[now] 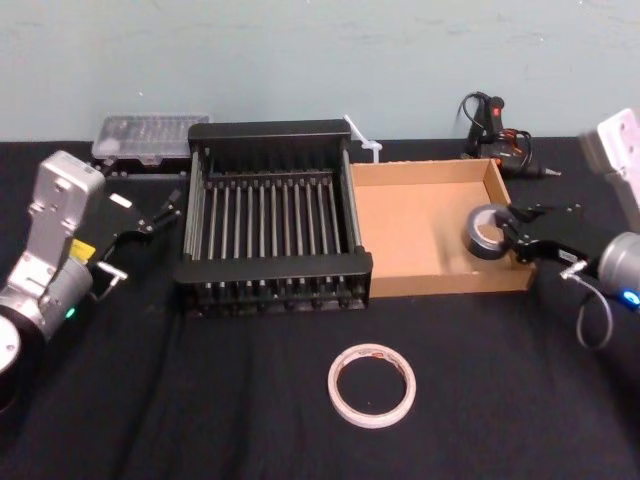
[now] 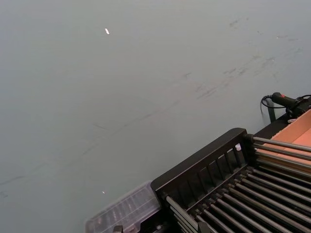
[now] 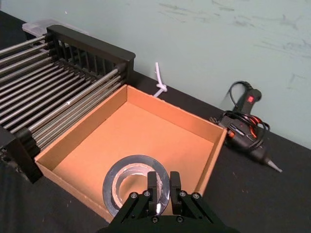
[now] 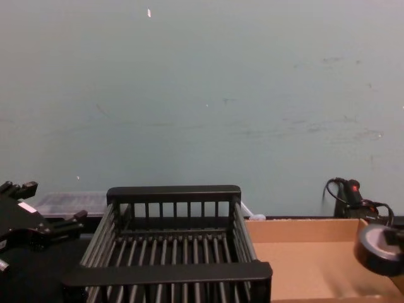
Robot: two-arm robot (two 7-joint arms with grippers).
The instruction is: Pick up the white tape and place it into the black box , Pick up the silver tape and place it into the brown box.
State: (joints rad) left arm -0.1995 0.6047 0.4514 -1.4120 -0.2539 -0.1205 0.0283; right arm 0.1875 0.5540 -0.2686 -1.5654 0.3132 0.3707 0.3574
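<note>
The right gripper is clenched on the rim of the silver tape, a small grey-sided roll, held tilted just above the floor of the shallow brown cardboard box near its right wall; release calls for a short descent only; the right arm reaches in across that wall; the whitish ring of white tape lies flat near the tabletop's front edge, in front of the black slatted box; the left gripper is parked, released, left of it.

Left, black box; right, brown box.
</note>
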